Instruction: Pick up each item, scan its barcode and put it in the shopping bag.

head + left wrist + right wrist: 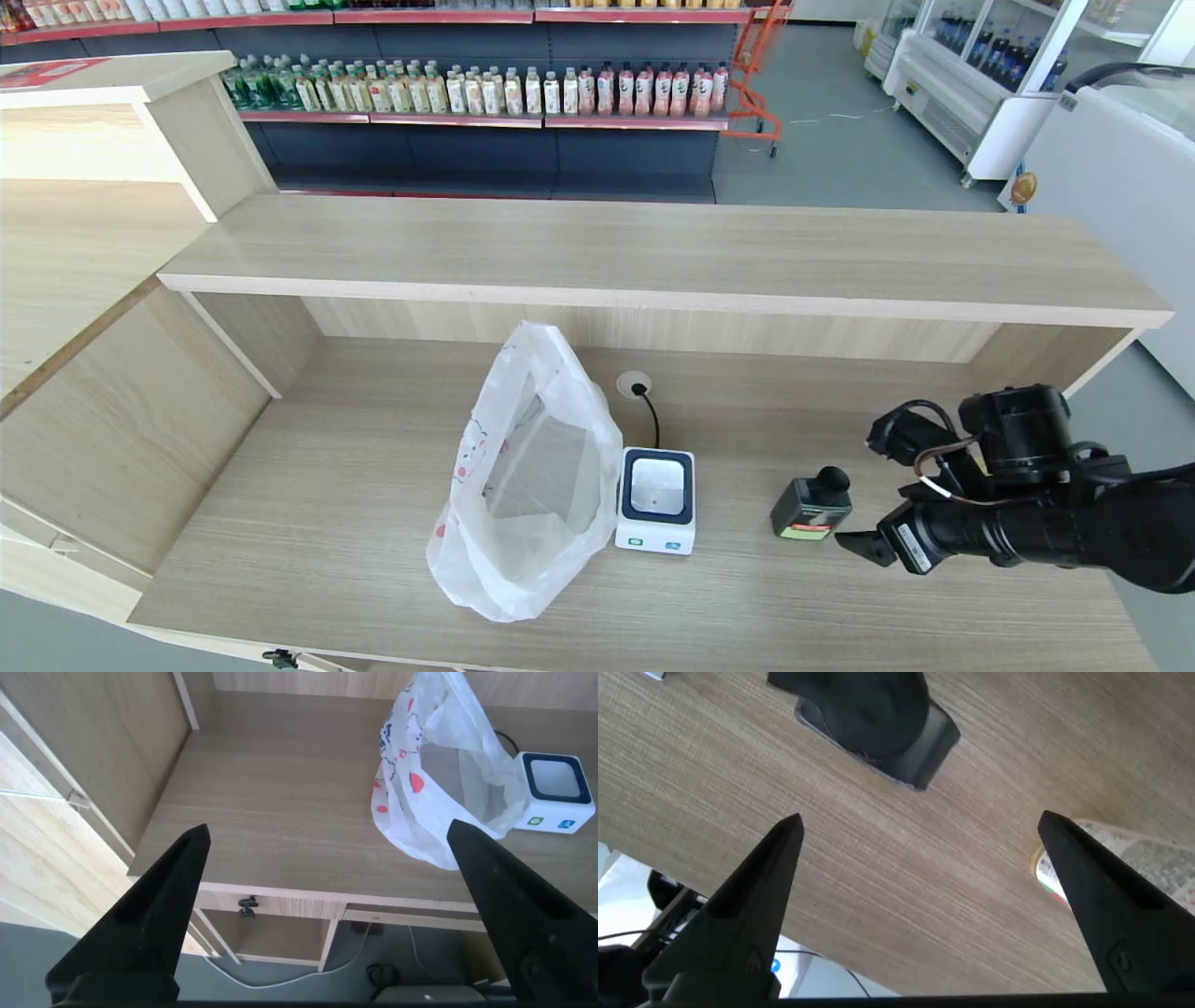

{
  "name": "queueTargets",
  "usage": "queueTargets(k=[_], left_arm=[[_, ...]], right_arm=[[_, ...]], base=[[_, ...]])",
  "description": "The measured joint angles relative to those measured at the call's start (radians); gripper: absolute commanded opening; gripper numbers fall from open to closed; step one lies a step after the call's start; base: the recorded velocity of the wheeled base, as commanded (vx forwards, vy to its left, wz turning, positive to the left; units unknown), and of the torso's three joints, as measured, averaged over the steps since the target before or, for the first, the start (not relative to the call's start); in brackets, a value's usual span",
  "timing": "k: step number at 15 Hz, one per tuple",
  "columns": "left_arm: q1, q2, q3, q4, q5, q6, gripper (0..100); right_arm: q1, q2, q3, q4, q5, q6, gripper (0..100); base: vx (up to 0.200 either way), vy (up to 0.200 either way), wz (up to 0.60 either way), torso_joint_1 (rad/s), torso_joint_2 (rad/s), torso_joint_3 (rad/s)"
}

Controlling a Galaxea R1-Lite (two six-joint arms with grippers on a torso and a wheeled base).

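On the light wooden counter, the white translucent plastic shopping bag stood just left of the white box-shaped barcode scanner, perhaps touching it. A small dark green bottle with a black cap sat apart to the scanner's right, with the black right gripper just right of it.

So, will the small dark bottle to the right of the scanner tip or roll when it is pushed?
The bottle looks squat with flat sides, so it probably will not roll. Its cap is tall and rounded, so a high push might tip it. It seems stiff, not floppy.
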Motion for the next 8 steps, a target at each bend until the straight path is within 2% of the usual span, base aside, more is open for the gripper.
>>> queueTargets(k=[5, 8], left_arm=[[0.000, 0.000, 0.000, 0.000, 0.000, 0.000, 100], [0.000, 0.000, 0.000, 0.000, 0.000, 0.000, 100]], right_arm=[[0.080, 0.174, -0.052, -0.186, 0.017, -0.010, 100], [0.096, 0.235, -0.086, -0.238, 0.016, -0.066, 100]], base=[[0.000, 0.000, 0.00, 0.000, 0.00, 0.000], [0.000, 0.000, 0.00, 0.000, 0.00, 0.000]])
